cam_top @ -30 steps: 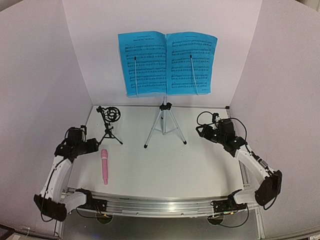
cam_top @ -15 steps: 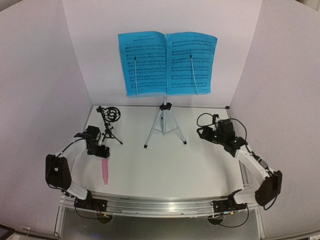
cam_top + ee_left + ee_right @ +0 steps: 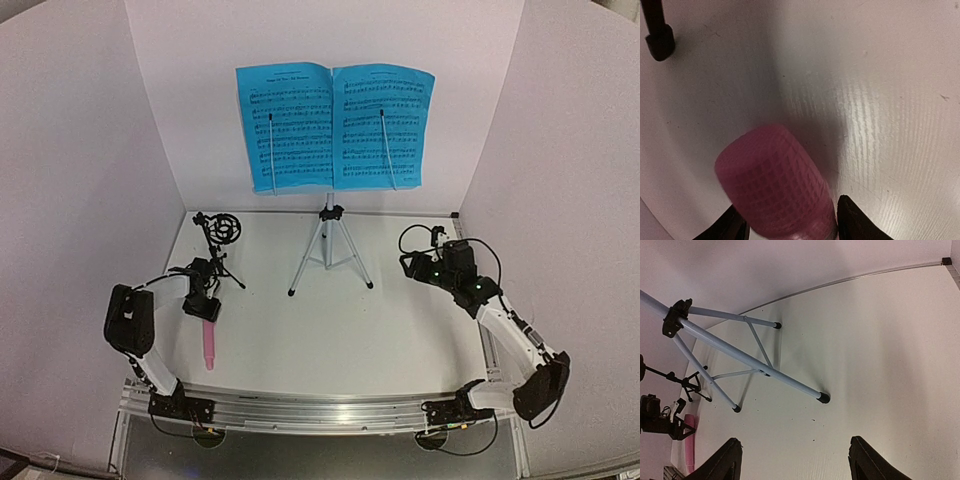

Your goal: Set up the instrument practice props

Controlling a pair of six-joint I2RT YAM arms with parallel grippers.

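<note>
The pink microphone point(image 3: 208, 345) lies on the table at the left; in the left wrist view its mesh head point(image 3: 772, 185) fills the space between my fingers. My left gripper point(image 3: 205, 312) point(image 3: 790, 225) is shut on that head, one black finger on each side. The small black ring-topped tripod point(image 3: 222, 245) stands just behind it, with one foot point(image 3: 659, 40) in view. The music stand point(image 3: 328, 250) point(image 3: 740, 355) stands at the back centre and carries the bright-blue sheet music point(image 3: 335, 125). My right gripper point(image 3: 412, 263) point(image 3: 795, 460) hangs open and empty, right of the stand.
White walls close the table in on the left, back and right. A metal rail point(image 3: 320, 408) runs along the near edge by the arm bases. The stand's legs point(image 3: 822, 397) spread across the middle back of the table.
My left arm swung in from the left edge to the microphone's head, and its jaws closed around it. The right gripper drifted slightly and stayed open.
</note>
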